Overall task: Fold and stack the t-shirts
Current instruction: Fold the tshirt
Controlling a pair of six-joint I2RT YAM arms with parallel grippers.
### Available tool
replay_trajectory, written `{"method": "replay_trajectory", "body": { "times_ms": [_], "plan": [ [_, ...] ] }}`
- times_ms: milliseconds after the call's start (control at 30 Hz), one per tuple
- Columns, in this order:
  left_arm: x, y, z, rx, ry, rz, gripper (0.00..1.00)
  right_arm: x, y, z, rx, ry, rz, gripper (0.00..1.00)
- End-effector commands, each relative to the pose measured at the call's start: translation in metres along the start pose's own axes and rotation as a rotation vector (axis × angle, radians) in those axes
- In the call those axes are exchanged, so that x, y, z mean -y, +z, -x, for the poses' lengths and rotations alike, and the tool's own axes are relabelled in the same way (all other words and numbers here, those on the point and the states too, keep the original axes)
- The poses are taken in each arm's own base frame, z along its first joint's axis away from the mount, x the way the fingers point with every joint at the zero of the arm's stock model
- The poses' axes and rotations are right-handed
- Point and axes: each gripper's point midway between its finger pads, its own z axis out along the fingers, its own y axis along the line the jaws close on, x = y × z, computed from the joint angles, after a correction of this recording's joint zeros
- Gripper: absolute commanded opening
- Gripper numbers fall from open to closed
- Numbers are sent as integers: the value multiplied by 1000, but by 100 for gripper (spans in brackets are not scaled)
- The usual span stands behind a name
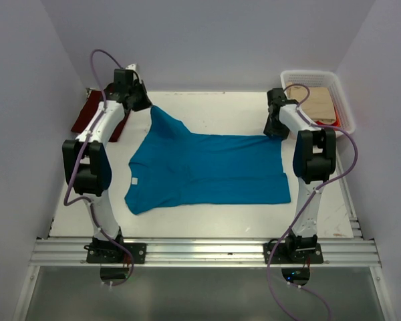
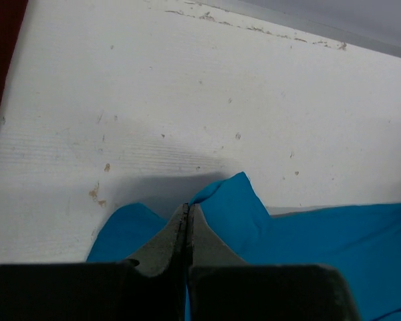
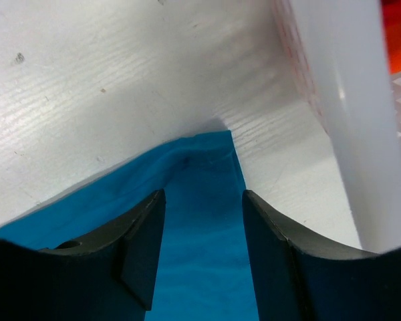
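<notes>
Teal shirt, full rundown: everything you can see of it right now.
The teal-blue t-shirt is soft plain cloth, lying mostly flat and slightly creased on the white table, spread left to right, with a short sleeve at its near-left end and a small white tag at its left edge. Its far-left corner rises into a peak, pinched in the shut left gripper. The right gripper is open, jaws straddling the flat far-right corner; contact there is unclear.

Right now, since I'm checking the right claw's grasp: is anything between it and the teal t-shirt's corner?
Nothing visible. The right claw stands open over the far corner of the teal t-shirt, only cloth between its jaws. The white basket sits beside it, not between.
</notes>
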Motion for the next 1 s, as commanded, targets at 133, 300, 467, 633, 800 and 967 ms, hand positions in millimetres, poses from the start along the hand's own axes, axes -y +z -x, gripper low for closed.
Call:
{"method": "replay_trajectory", "body": {
  "times_ms": [133, 300, 467, 633, 800, 967],
  "plan": [
    [5, -35, 44, 109, 28, -13, 0, 14, -11, 38, 89, 64, -23, 56],
    [1, -36, 44, 106, 17, -12, 0, 17, -1, 36, 66, 68, -51, 64],
    [-2, -35, 40, 97, 16, -6, 0, 14, 9, 37, 50, 94, -66, 60],
    [-7, -39, 41, 103, 9, -1, 0, 21, 16, 39, 40, 125, -135, 46],
    [-12, -40, 39, 105, 1, 5, 0, 28, 24, 30, 35, 190, -199, 45],
    [-15, -38, 36, 97, -8, 3, 0, 28, 32, 28, 37, 218, -219, 44]
  ]
}}
